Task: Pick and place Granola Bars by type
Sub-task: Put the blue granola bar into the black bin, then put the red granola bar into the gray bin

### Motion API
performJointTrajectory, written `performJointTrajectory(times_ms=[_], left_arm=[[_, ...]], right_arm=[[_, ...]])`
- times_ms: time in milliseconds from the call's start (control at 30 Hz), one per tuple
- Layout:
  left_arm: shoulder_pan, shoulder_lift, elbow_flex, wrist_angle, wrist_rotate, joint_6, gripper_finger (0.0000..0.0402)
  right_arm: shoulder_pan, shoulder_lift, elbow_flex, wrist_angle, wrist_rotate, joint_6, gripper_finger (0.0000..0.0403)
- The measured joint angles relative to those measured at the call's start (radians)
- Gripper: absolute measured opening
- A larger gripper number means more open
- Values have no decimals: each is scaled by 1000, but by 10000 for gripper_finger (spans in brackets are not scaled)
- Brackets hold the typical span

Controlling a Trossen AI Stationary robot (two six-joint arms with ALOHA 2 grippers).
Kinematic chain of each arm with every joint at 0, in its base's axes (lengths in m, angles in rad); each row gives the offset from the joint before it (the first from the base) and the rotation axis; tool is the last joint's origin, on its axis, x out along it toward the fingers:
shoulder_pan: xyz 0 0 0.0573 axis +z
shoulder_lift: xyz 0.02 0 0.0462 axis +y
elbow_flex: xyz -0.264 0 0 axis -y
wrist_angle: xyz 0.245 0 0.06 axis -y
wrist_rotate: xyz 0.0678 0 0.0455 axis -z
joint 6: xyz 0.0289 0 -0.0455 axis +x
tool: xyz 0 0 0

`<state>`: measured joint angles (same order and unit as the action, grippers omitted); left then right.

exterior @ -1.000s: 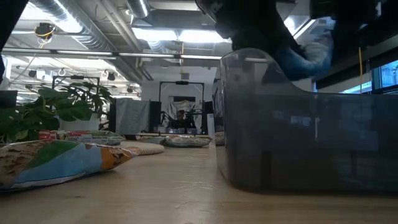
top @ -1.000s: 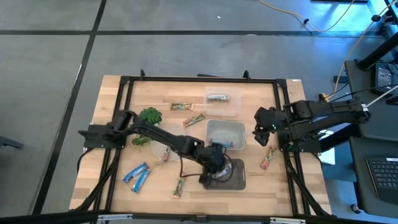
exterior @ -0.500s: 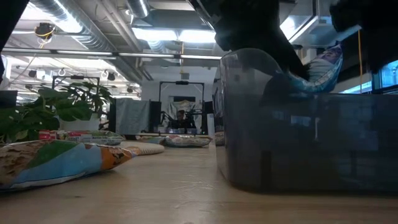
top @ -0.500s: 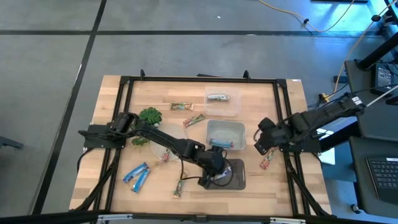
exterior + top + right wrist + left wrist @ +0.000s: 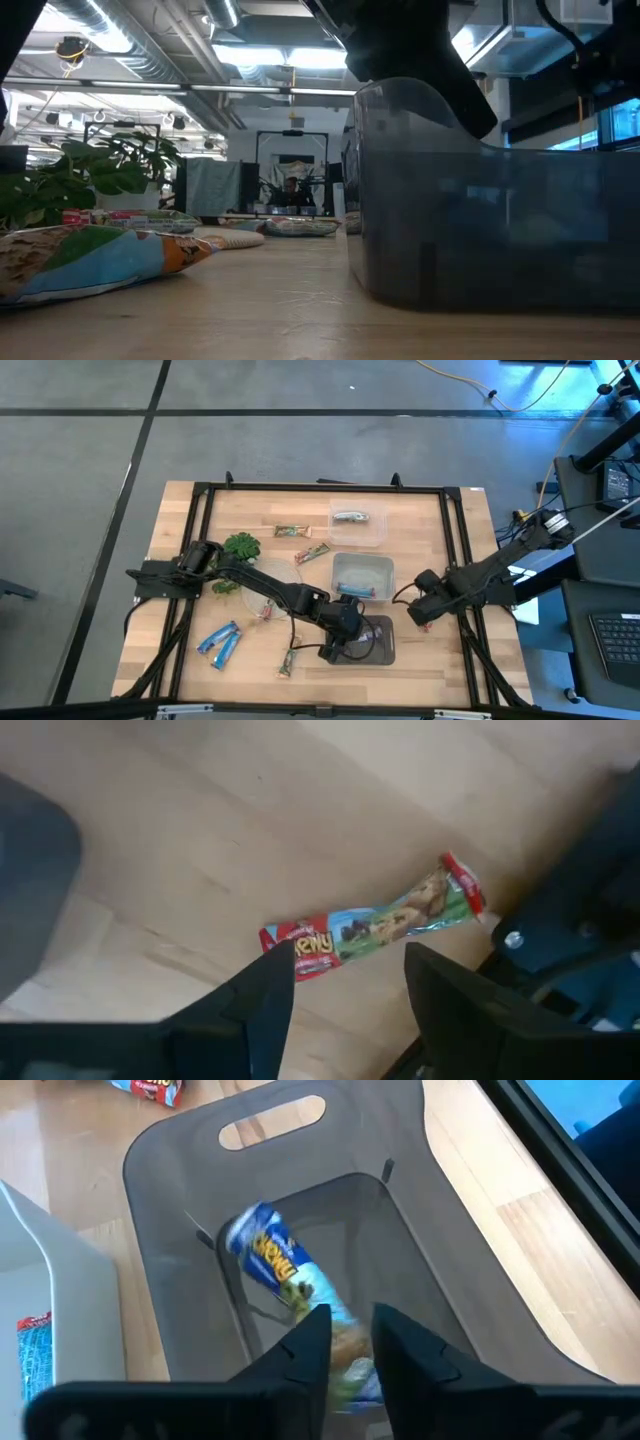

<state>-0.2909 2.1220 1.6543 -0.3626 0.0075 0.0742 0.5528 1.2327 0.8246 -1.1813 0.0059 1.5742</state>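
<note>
our left gripper (image 5: 347, 1342) hangs over the grey bin (image 5: 180, 1170) at 6 o'clock, fingers narrowly apart, a blue bar (image 5: 285, 1275) inside. our right gripper (image 5: 340, 982), fingers apart, hovers over a red bar (image 5: 372, 927) at 4 o'clock.

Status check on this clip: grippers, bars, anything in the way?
Left gripper inside grey bin, fingers opening above blue bar. Right gripper open above red-green bar on the table. Nothing blocking either.
</note>
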Motion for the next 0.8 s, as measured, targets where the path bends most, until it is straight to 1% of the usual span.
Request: performJointTrajectory(times_ms=[200,367,467,633,733,800], left_arm=[[5,0,0,-6,0,4,115],[5,-30,0,-65,-8,80,130],[4,-77,0,-106,-49,104,133],[8,-145,0,-182,-101,108,134],[8,-179,-4,-183,-149,76,132],[7,-207,-31,-157,-203,55,130]], right_arm=[[60,66,0,23,-2,97,192],[108,126,0,23,-5,187,192],[131,163,0,21,-8,247,192],[158,216,-1,21,-8,296,192],[167,239,-1,21,0,368,192],[176,253,-1,21,9,418,192]])
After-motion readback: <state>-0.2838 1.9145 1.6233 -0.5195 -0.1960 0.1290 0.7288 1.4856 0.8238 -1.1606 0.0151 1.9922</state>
